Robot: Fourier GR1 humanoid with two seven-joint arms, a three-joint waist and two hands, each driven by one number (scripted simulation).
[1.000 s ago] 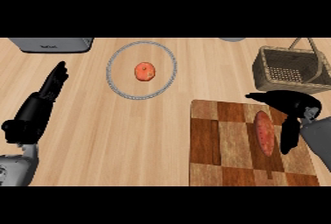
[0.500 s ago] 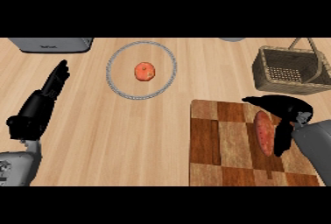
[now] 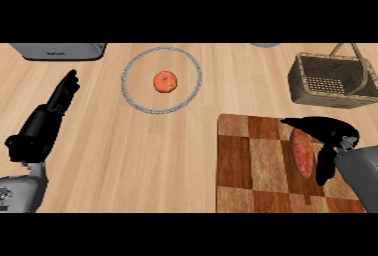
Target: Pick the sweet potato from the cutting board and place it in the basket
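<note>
- Right hand [image 3: 330, 140] low at the view's right, over the right part of the cutting board [image 3: 247, 165], fingers stretched leftward above the sweet potato [image 3: 302, 159], thumb pointing down along its right flank
- Curled round the sweet potato on two sides, fingers at its top end and thumb beside its right edge; actual contact hard to judge from this steep angle
- Grey right forearm [image 3: 360, 175] entering from the lower right corner, covering the board's right margin
- Sweet potato reddish-orange, long, lying lengthwise top to bottom on the checkered wooden board, in its right third, not lifted as far as can be told
- Basket [image 3: 328, 80] woven, brownish, with a handle, standing on the counter [image 3: 148, 150] above and slightly right of the board, well apart from the hand, nothing visible inside
- Left hand [image 3: 55, 105] near the view's left edge, fingers straight and pointing up the view, relaxed, holding nothing, resting above the grey left forearm [image 3: 21, 192]
- Round plate [image 3: 162, 79] with a grey rim at upper centre, bearing a small orange-red fruit [image 3: 166, 82] in its middle
- Grey appliance [image 3: 59, 50] partly in view at the upper left edge
- Sliver of a grey rounded object [image 3: 264, 45] at the top edge, right of the plate, too little showing to name
</note>
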